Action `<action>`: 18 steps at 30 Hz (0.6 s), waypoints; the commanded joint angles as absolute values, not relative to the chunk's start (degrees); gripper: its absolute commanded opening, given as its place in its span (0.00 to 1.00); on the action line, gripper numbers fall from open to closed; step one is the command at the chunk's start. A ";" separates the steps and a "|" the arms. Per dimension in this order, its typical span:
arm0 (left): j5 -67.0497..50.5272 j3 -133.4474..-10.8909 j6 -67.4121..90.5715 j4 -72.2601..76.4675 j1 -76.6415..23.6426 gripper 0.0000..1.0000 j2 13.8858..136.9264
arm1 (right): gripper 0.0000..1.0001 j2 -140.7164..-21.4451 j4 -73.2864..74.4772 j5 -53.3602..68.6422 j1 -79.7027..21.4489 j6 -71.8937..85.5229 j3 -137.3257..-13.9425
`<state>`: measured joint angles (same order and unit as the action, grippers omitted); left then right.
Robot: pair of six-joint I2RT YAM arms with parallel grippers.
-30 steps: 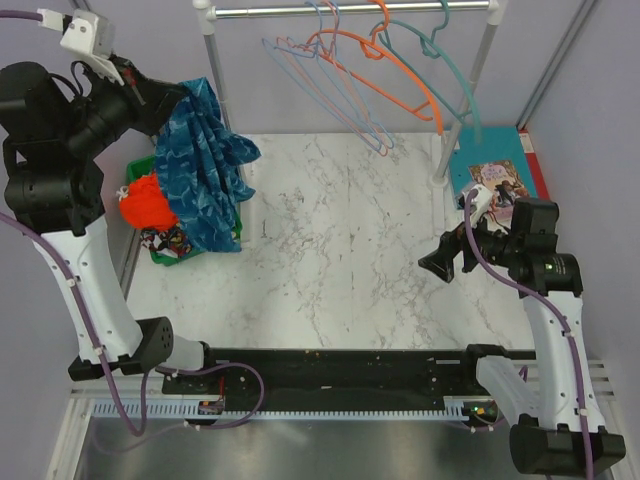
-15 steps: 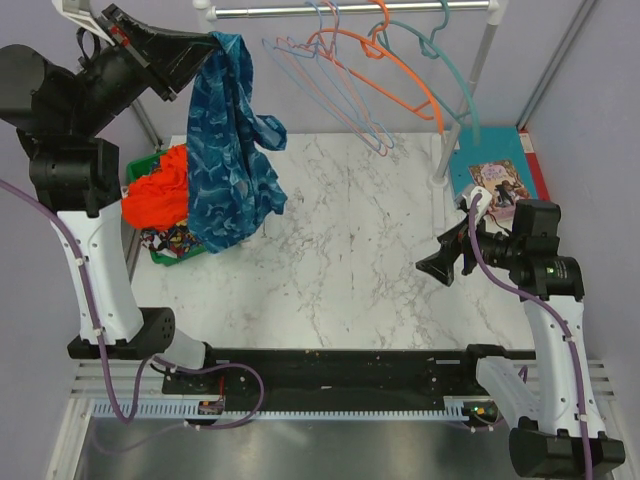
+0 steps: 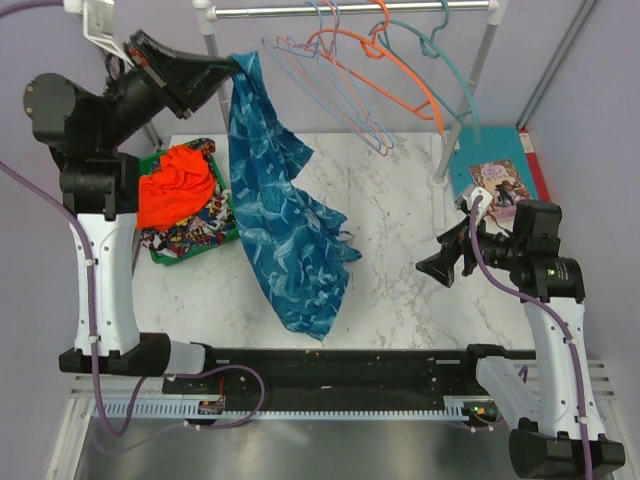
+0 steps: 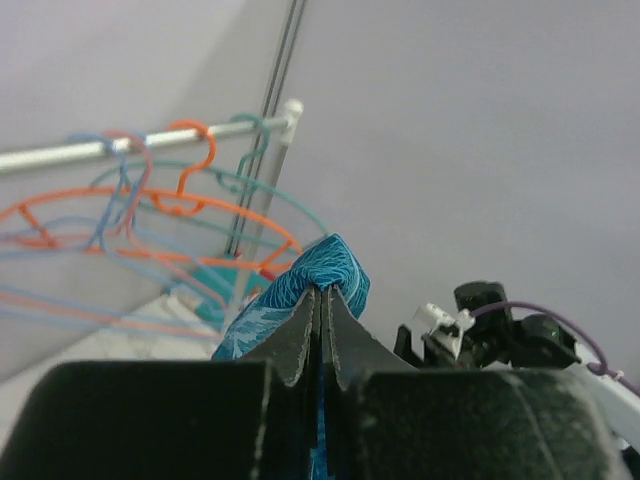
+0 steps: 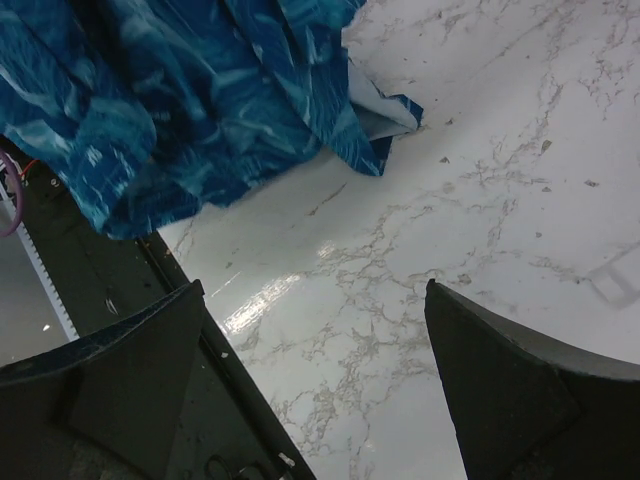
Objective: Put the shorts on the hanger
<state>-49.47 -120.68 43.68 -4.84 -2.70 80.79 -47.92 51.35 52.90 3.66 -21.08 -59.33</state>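
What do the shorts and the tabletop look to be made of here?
The shorts: thin, matte fabric, perhaps a light synthetic; it hangs in soft, limp folds. The tabletop: glossy white marble look with grey veins and a glare patch; stone or laminate, cannot tell.

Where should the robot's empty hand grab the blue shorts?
Probably the loose right-hand edge of the shorts, coming from the right: the left gripper pinches the top, and that edge hangs nearest the open right gripper.
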 commanded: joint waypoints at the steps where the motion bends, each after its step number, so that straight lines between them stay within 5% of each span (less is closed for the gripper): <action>1: -50.19 -104.27 34.73 -7.97 -1.07 0.02 73.75 | 0.98 -47.02 51.15 53.00 3.87 -23.20 -60.91; 8: -55.63 -86.93 9.36 -30.61 13.96 0.02 70.74 | 0.98 -47.20 53.00 51.07 3.95 -25.39 -59.94; 12: -52.67 -85.52 -21.46 -48.72 15.82 0.02 74.96 | 0.98 -48.16 53.61 50.80 3.96 -26.10 -59.41; 16: -47.03 -83.58 -31.89 -56.32 15.21 0.02 78.57 | 0.97 -50.62 53.96 51.94 3.96 -26.63 -59.06; 18: -45.80 -83.58 -36.53 -59.39 14.42 0.16 79.71 | 0.94 -52.64 54.05 52.64 3.96 -26.63 -59.41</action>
<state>-49.10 -83.68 -17.17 -48.27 15.38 78.59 -49.93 53.82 50.57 3.66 -24.64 -59.29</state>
